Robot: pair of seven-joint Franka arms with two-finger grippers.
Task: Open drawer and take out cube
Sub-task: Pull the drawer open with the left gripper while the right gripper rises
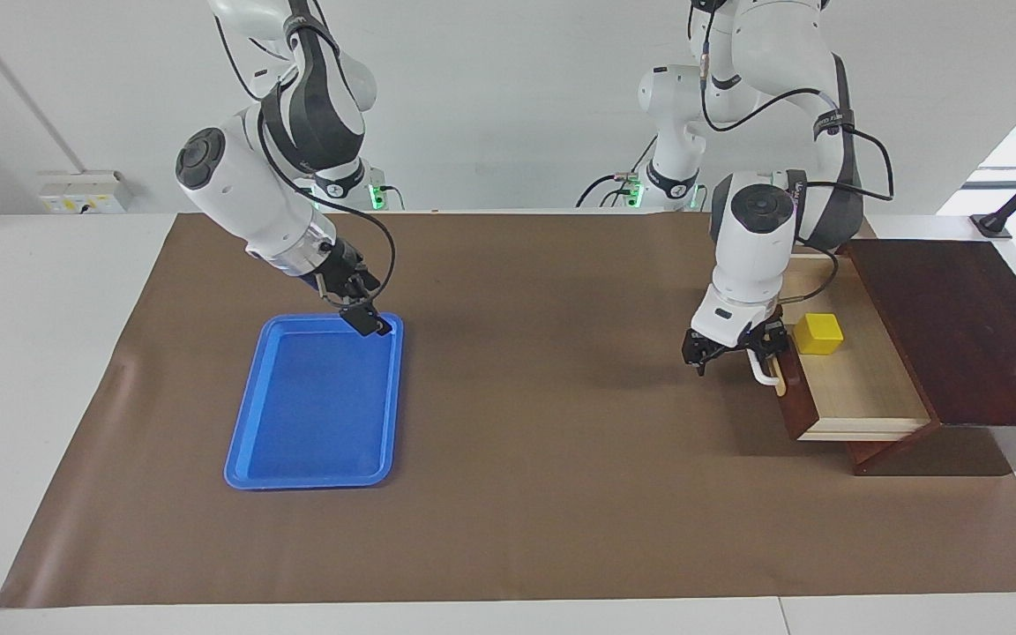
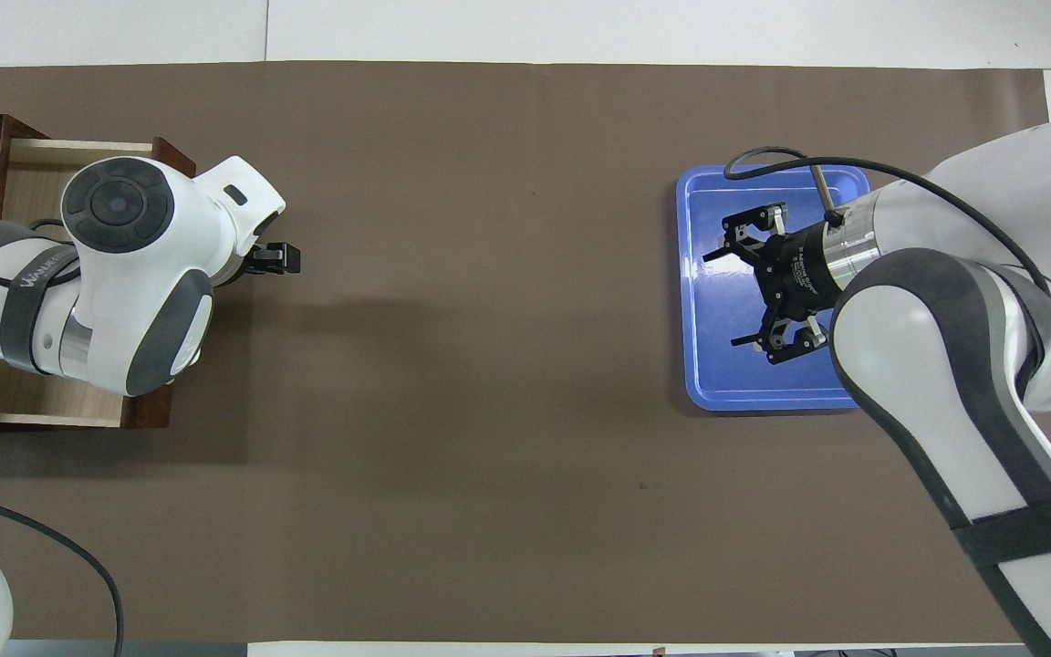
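The right gripper point(image 1: 365, 318) hangs with fingers spread wide over the flat blue plastic tray point(image 1: 314, 406), while the left gripper point(image 1: 733, 348), jaws parted around the white bar handle point(image 1: 764, 370), is at the pulled-out dark reddish-brown wooden drawer point(image 1: 861, 388), where the small yellow cube point(image 1: 818, 334) sits inside.

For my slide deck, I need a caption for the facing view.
Left tool at the open drawer's handle, yellow cube inside; right tool over the blue tray.
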